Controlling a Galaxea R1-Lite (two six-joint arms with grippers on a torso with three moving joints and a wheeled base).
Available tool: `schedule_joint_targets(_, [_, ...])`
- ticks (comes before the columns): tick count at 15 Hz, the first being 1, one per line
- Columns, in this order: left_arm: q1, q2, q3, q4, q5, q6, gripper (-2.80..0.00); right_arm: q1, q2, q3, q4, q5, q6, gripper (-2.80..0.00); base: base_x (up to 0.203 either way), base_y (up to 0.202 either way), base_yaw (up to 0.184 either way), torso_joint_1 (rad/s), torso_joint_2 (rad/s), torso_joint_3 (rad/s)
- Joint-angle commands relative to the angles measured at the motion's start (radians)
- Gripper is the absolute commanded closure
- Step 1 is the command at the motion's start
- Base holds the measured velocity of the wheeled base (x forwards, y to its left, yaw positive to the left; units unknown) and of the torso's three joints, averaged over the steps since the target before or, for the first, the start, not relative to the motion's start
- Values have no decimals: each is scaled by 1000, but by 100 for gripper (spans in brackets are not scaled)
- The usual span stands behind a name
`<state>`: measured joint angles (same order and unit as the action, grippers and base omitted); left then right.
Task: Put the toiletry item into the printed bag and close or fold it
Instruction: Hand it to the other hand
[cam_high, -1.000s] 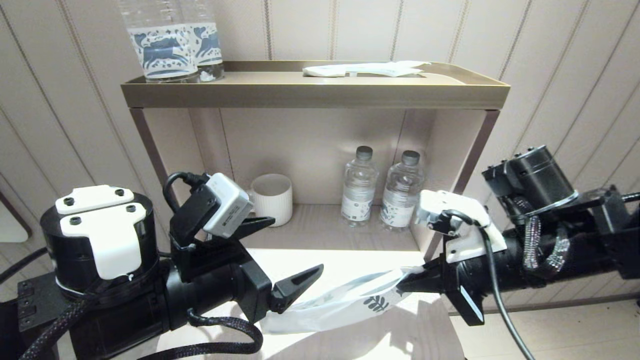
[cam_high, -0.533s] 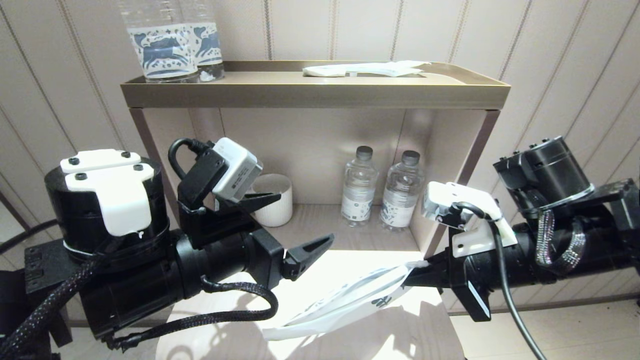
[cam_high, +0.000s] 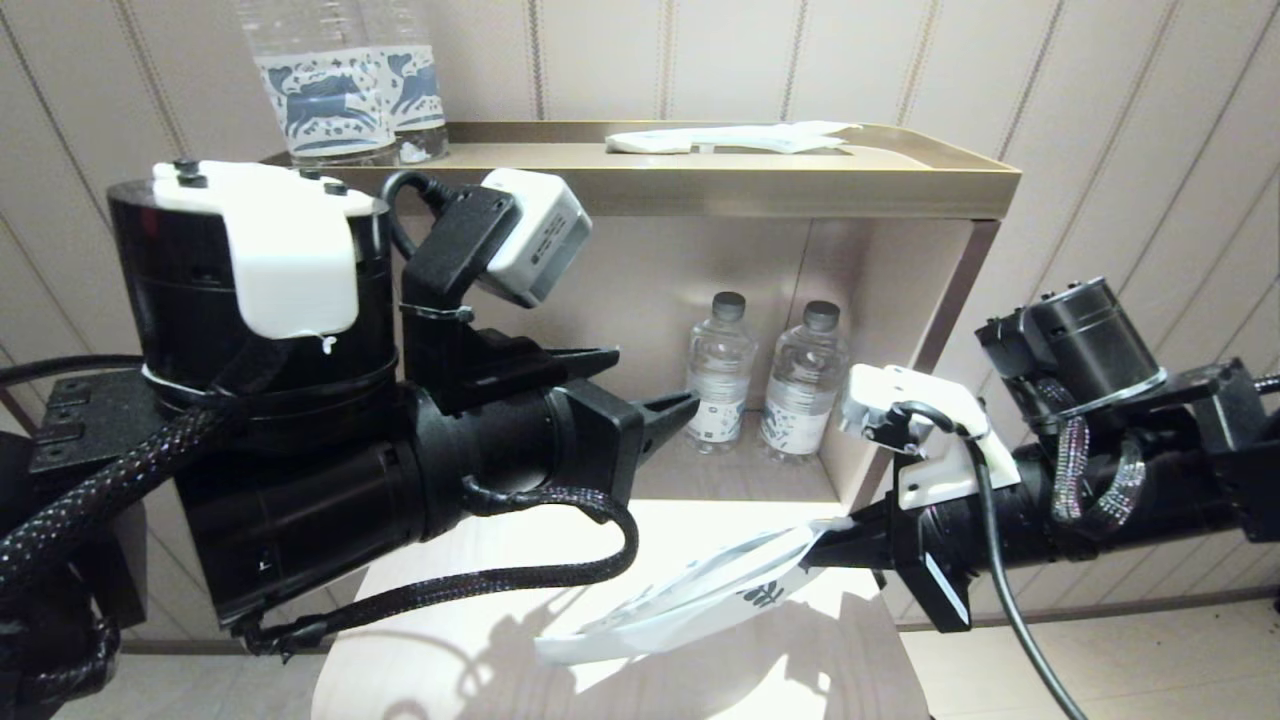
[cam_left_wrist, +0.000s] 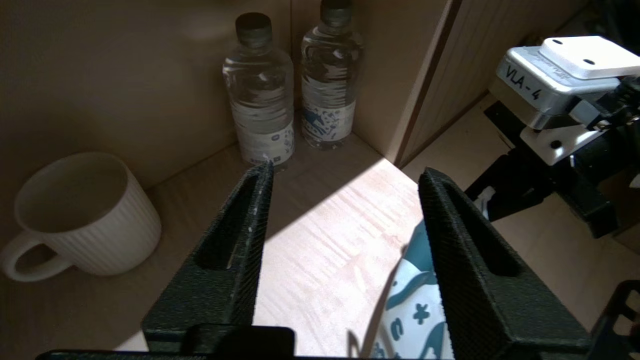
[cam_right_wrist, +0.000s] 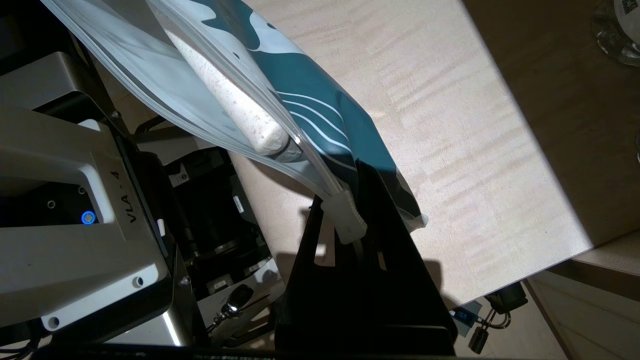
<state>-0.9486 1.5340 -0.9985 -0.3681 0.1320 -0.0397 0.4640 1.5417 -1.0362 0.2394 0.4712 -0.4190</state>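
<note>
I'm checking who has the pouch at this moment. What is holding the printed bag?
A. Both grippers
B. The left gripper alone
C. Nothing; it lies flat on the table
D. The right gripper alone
D: the right gripper is clamped on one end of the printed bag, while the left gripper has its jaws spread, empty, beside the bag.

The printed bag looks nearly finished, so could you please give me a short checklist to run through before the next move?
1. Right gripper holds the printed bag at its zip end: ok.
2. Toiletry item sits inside the bag: ok.
3. Zip fully shut along its length: cannot tell.
4. Left gripper open, holding nothing, raised clear of the bag: ok.
5. Bag's far end rests on the table: cannot tell.
6. Water bottles and mug stand apart from the bag: ok.
</note>
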Motion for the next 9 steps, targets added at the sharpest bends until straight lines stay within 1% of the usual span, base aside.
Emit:
schedule_joint_targets(1, [-55, 40, -95, 132, 20, -62, 0, -2, 11, -3, 3, 3, -3, 0, 0, 0, 0, 0, 0, 0])
schedule_joint_targets(3, [-78, 111, -150, 211, 28, -157, 0, -7, 6, -4, 3, 4, -3, 0, 0, 0, 0, 0, 0, 0])
schedule_joint_targets(4, [-84, 143, -162, 233, 27, -197, 0, -8, 3, -4, 3, 3, -3, 0, 0, 0, 0, 0, 0, 0])
schedule_joint_targets(5, [-91, 179, -174, 247, 26, -257, 0, -8, 1, -4, 3, 3, -3, 0, 0, 0, 0, 0, 0, 0])
schedule_joint_targets(6, [-97, 202, -182, 253, 24, -296, 0, -10, 1, -4, 3, 3, -3, 0, 0, 0, 0, 0, 0, 0])
schedule_joint_targets(9, [-120, 238, -230, 285, 21, -341, 0, -16, 6, -7, 3, 4, -3, 0, 0, 0, 0, 0, 0, 0])
